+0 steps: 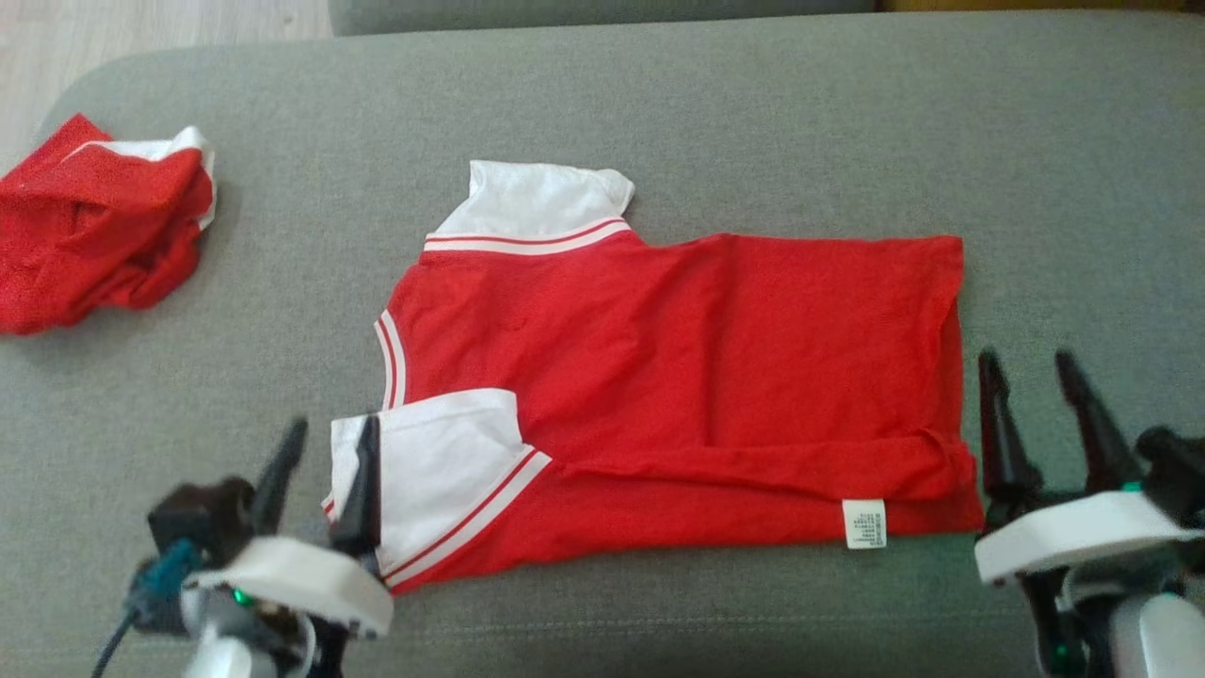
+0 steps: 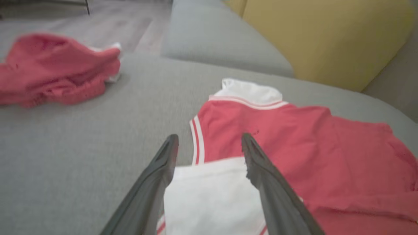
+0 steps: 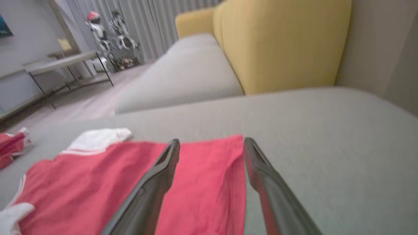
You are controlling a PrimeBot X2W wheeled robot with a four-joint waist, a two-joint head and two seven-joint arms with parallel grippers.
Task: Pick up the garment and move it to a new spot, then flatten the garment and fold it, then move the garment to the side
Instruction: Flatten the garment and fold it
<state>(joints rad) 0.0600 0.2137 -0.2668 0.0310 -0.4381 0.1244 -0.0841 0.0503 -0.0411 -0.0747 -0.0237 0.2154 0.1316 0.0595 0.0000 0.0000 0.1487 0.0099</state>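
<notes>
Left jaws apart over white sleeve (image 1: 442, 461); garment (image 1: 678, 377) folded, flat.

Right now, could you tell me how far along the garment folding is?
Done: the red shirt lies spread flat on the grey cushion, its near edge apparently folded over, care label showing. In hand: the left gripper is open at the white sleeve, the right gripper open beside the hem; neither grips cloth. Remaining: further folds, then moving it aside.
</notes>
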